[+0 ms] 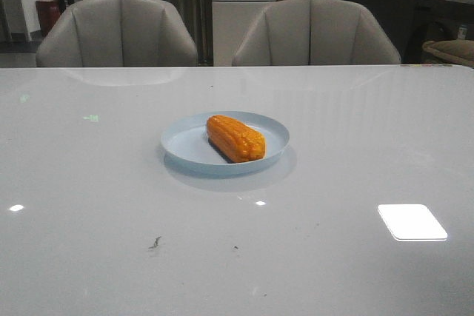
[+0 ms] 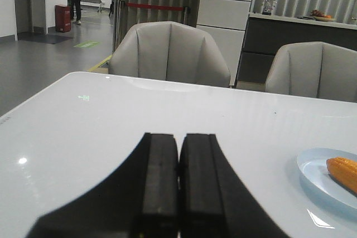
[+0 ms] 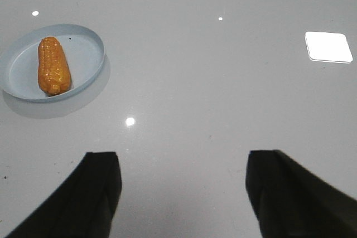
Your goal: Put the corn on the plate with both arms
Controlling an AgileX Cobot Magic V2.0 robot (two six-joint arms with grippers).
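Corn already on plate; task looks finished.
The corn (image 1: 235, 138) lies inside the plate (image 1: 178, 146) mid-desk (image 1: 89, 205); left gripper (image 2: 178, 193) jaws pressed together, right gripper (image 3: 184, 193) jaws spread, both well apart from it.

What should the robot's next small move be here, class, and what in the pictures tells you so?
Probably none beyond keeping both arms back at rest. The corn already lies inside the plate, and neither hand touches it: the left hand is shut and empty, the right hand is open, both clear of the plate. The placing looks done.
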